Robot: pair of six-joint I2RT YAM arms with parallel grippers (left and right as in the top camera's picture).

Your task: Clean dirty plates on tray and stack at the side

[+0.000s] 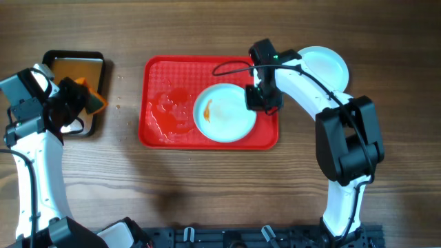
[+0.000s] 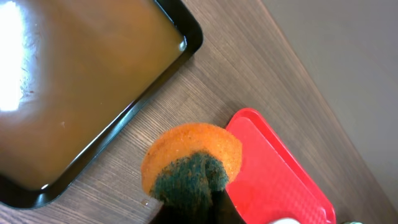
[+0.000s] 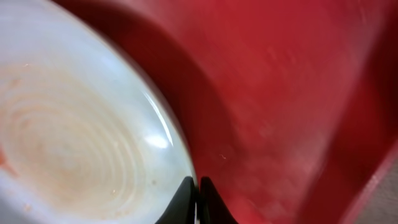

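Note:
One dirty plate (image 1: 224, 114) with an orange smear lies on the right half of the red tray (image 1: 165, 72). My right gripper (image 1: 256, 98) is shut on the plate's right rim. In the right wrist view the fingertips (image 3: 198, 190) pinch the rim of the plate (image 3: 74, 124) above the tray (image 3: 280, 93). My left gripper (image 1: 81, 96) is shut on an orange and green sponge (image 1: 94, 101) and holds it between the pan and the tray. In the left wrist view the sponge (image 2: 186, 155) hangs over the wood beside the tray's corner (image 2: 273, 180).
A black pan (image 1: 72, 54) of brownish water stands at the far left and also shows in the left wrist view (image 2: 124, 118). A white plate sits on the table right of the tray. An orange wet smear (image 1: 171, 110) covers the tray's left half.

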